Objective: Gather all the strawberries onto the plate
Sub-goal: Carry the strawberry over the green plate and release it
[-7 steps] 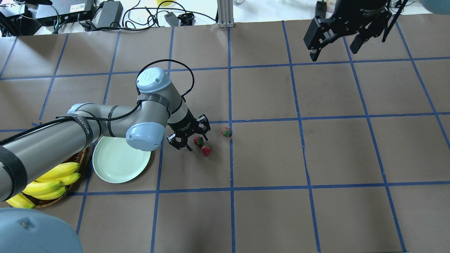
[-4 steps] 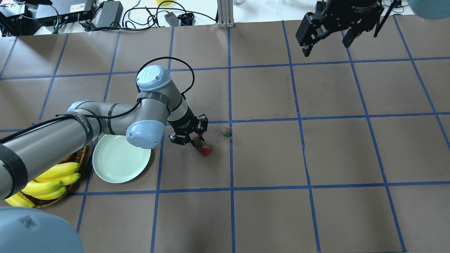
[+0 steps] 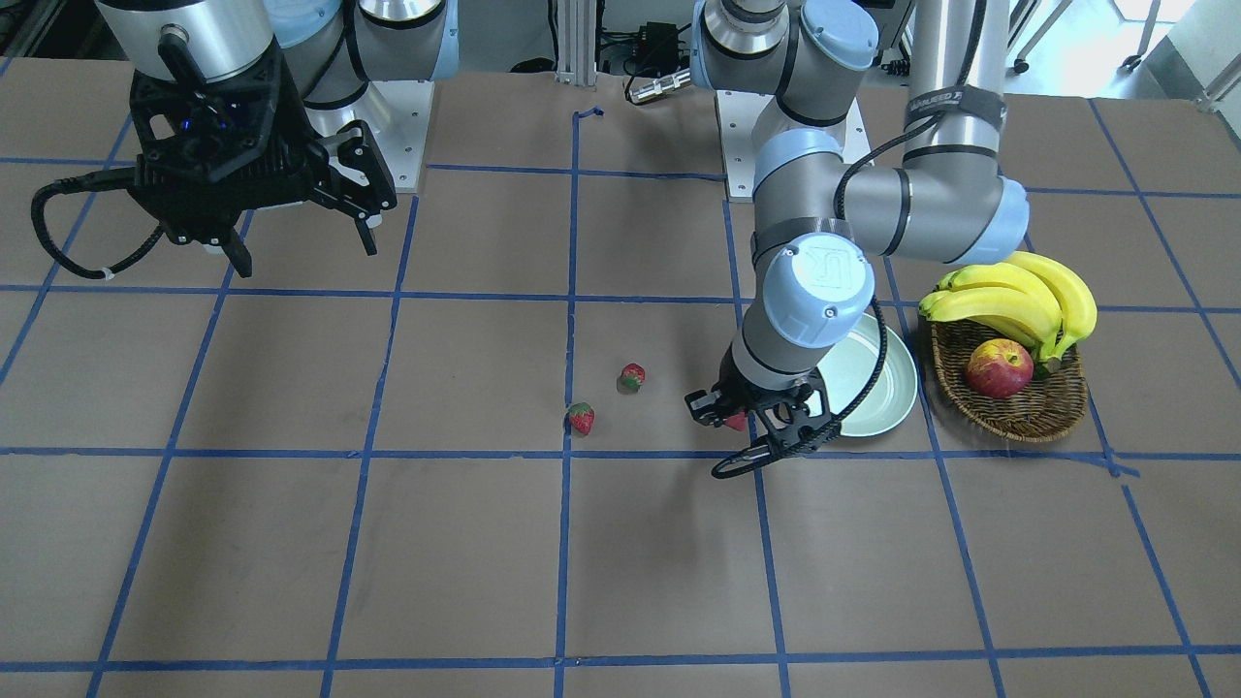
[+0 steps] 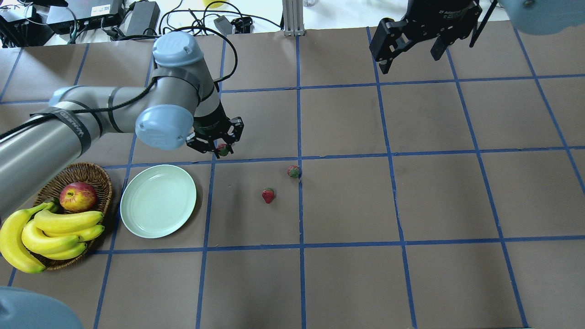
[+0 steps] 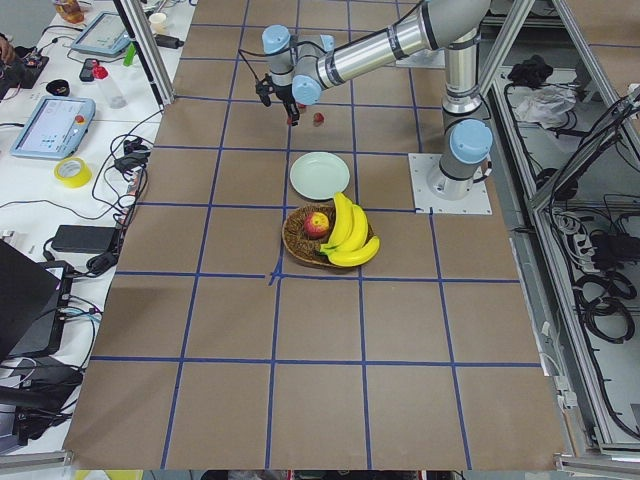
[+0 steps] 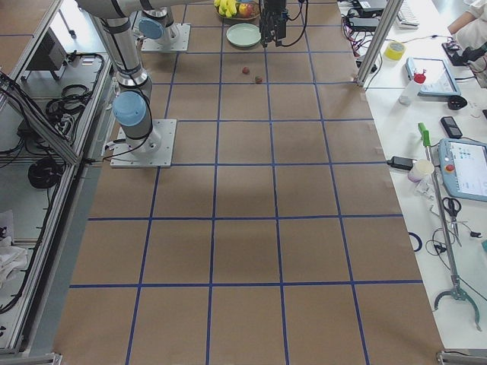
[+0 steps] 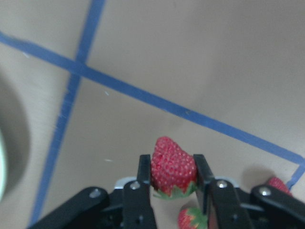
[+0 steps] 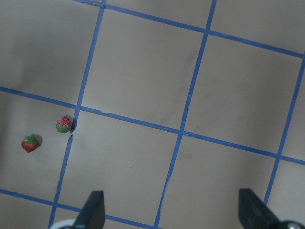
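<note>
My left gripper (image 4: 221, 147) is shut on a red strawberry (image 7: 173, 167) and holds it in the air, just beyond the far right side of the pale mint-green plate (image 4: 158, 200). It also shows in the front view (image 3: 739, 423). Two more strawberries lie on the table to its right, one (image 4: 268, 195) nearer and one (image 4: 293, 171) by a blue tape line; both show in the right wrist view (image 8: 29, 143) (image 8: 63, 124). My right gripper (image 4: 408, 54) is open and empty, high over the far right of the table.
A brown wicker basket (image 4: 98, 176) with bananas (image 4: 55, 228) and a red-yellow apple (image 4: 77, 195) stands left of the plate. Cables and boxes (image 4: 137, 18) lie past the table's far edge. Blue tape lines grid the brown table.
My left gripper has closed on a strawberry, lifted it and moved back and left toward the plate. My right gripper has drifted left.
</note>
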You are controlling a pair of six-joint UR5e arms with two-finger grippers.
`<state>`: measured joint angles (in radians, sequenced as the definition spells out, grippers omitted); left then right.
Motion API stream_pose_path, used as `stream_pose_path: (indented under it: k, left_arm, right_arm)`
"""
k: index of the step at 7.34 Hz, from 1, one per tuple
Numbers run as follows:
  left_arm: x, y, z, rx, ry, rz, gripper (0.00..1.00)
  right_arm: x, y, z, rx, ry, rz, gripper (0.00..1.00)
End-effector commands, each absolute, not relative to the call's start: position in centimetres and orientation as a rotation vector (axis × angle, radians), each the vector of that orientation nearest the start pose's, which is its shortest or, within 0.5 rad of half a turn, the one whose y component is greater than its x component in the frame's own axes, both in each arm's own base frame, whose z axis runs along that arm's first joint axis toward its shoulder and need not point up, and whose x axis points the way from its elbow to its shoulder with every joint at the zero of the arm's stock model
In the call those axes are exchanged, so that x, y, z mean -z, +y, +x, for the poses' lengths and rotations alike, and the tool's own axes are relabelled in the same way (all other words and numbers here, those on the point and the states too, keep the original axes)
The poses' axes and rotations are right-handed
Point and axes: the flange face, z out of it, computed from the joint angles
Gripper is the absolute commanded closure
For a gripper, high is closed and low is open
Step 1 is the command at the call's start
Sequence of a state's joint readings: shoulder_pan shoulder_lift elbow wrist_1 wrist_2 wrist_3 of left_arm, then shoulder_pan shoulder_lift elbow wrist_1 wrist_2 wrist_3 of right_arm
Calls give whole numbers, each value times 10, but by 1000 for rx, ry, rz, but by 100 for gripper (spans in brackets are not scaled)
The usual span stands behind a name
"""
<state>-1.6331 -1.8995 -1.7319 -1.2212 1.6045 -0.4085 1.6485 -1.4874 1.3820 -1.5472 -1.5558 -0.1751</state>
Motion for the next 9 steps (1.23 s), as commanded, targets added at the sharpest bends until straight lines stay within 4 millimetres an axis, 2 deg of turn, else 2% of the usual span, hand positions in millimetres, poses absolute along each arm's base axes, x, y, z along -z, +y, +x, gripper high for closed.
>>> stream_pose_path:
  k: [1, 2, 3, 4, 6, 7, 8, 9]
  left_arm:
    - [-288, -549, -107, -305, 2911, -437, 100]
    - [-277, -541, -86, -344, 2881, -450, 100]
    - [-260, -532, -48, -413, 2848, -482, 100]
    - [-241, -522, -14, -487, 2870, -436, 100]
    - [-205, -509, -4, -548, 2856, -438, 100]
    - [-195, -506, -5, -566, 2855, -436, 100]
    - [-193, -506, -5, -570, 2852, -432, 100]
    - [-191, -505, -5, -577, 2851, -428, 53]
  right_arm:
    - [-532, -519, 175, 80, 3106, -343, 0]
    - [-532, -519, 175, 79, 3115, -205, 0]
    - [-535, -517, 176, 95, 3115, -159, 0]
    - [-536, -519, 177, 118, 3112, -154, 0]
    - [-524, -524, 177, 173, 3110, -86, 0]
    - [-520, -524, 177, 163, 3112, -87, 0]
    - [-521, -524, 176, 170, 3125, -87, 0]
    - [-518, -524, 176, 161, 3129, -91, 0]
